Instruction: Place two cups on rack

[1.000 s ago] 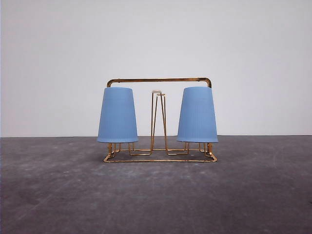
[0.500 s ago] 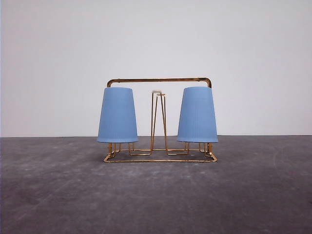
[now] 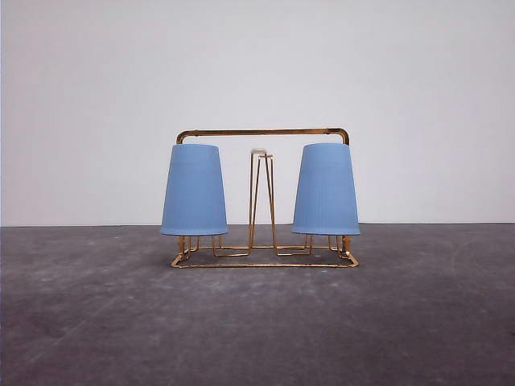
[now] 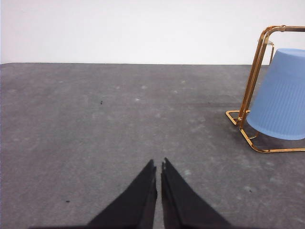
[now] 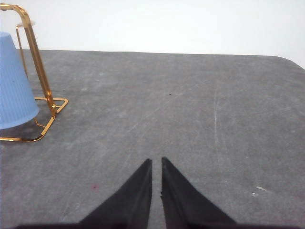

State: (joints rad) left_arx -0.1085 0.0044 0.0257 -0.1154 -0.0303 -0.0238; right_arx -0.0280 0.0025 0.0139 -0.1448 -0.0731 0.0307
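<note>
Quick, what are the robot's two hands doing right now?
Left tool: closed, holding nothing.
Right tool: closed, holding nothing.

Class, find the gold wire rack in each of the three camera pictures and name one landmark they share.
Front view: the rack stands mid-picture on the grey table, a blue cup upturned at each end.
Left wrist view: its end sits at the right edge.
Right wrist view: its other end sits at the left edge.
Shared landmark: the gold arched frame.
</note>
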